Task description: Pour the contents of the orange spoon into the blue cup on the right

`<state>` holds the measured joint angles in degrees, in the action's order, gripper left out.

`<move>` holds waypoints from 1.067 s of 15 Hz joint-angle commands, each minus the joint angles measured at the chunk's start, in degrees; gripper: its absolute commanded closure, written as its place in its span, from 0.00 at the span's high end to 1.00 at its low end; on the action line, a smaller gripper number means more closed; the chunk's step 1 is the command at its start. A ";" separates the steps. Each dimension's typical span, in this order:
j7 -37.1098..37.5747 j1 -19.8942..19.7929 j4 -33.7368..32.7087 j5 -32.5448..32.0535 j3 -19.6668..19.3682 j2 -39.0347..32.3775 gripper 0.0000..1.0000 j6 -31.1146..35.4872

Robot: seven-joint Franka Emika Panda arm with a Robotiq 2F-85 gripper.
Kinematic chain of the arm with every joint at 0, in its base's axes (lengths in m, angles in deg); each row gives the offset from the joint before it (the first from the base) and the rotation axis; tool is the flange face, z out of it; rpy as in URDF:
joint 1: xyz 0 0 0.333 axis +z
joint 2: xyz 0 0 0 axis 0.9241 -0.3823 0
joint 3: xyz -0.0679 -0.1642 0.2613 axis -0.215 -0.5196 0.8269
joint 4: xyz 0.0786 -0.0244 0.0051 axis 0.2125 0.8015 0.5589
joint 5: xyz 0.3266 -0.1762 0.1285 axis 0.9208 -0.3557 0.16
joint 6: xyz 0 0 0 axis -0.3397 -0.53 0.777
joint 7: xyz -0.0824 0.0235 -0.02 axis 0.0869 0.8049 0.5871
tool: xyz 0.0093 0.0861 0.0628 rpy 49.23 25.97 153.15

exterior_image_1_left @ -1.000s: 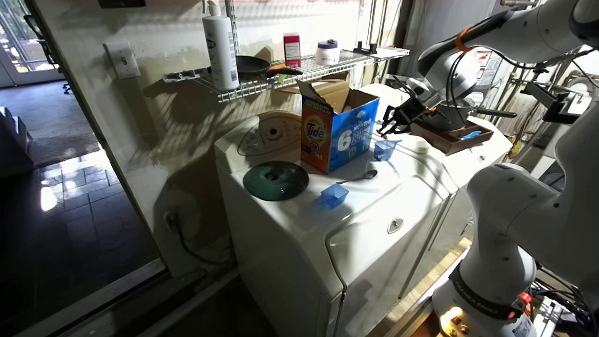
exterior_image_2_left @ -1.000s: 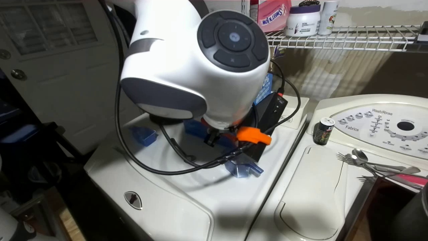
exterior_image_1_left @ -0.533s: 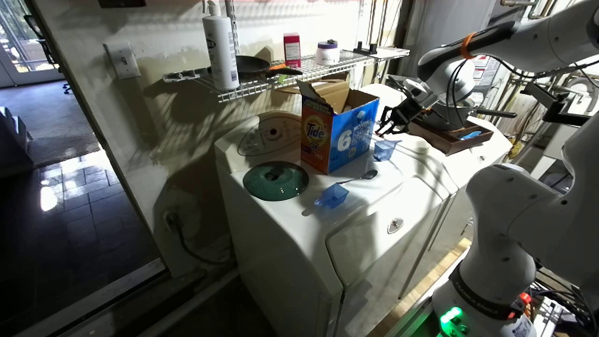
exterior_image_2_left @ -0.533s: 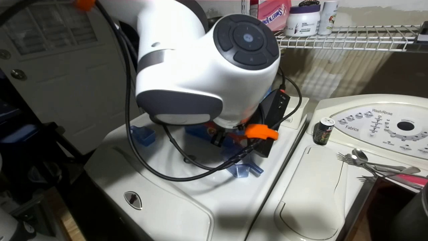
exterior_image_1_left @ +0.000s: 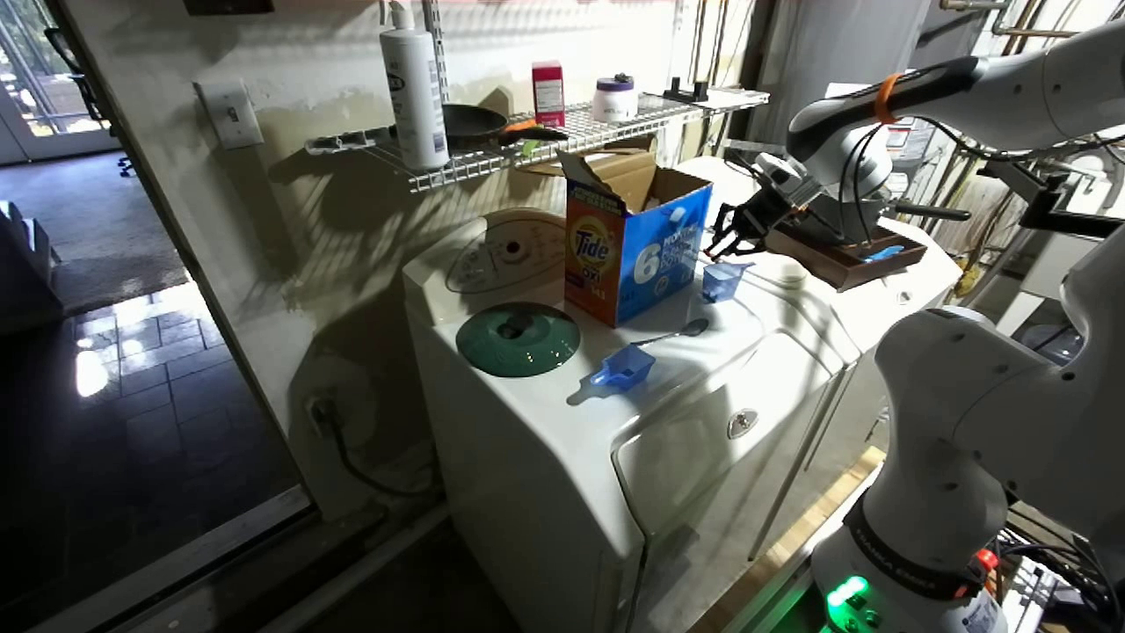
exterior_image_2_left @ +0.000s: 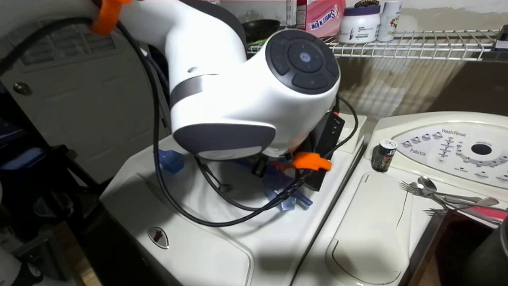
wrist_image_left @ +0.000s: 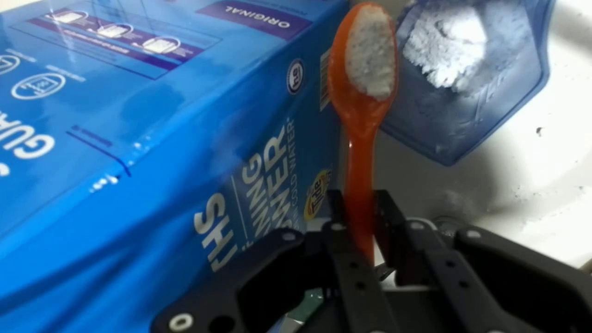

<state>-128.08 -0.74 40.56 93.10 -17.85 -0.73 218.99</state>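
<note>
The spoon (wrist_image_left: 363,121) is orange, the cup (wrist_image_left: 446,121) blue.

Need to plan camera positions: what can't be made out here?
Wrist view: part of the blue cup, cut off by the top edge.
Wrist view: handle end of the orange spoon, hidden by the gripper.
Exterior view: floor inside the cardboard box, behind its walls.
Exterior view: black can, print too small.

see orange spoon (wrist_image_left: 362,120), held by handle, loaded with pale powder (wrist_image_left: 370,53), near translucent blue cup (wrist_image_left: 490,108), upright, holding white powder (wrist_image_left: 446,48).
</note>
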 commanded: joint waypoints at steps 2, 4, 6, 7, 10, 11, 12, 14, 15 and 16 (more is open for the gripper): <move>4.82 -1.16 -0.43 -4.28 2.56 2.51 0.05 -0.66; 5.99 -1.35 -0.59 -4.56 3.21 2.83 0.05 -1.74; 7.46 -1.60 -0.54 -4.39 3.60 2.87 0.05 -3.06; 8.34 -1.71 -0.52 -4.30 3.68 2.71 0.05 -3.73; 10.72 -2.14 -0.44 -4.38 3.80 2.27 0.05 -4.70; 11.41 -2.23 -0.61 -4.34 3.80 2.45 0.05 -5.42; 11.86 -2.37 -0.63 -4.34 3.83 2.61 0.05 -5.53; 12.48 -2.68 -0.80 -4.03 3.97 3.44 0.05 -5.73; 12.65 -2.74 -1.00 -3.76 4.04 4.12 0.05 -6.24; 12.79 -2.82 -1.09 -3.68 4.07 4.54 0.05 -6.40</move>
<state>-117.57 -2.67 40.56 90.90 -15.12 -0.28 214.38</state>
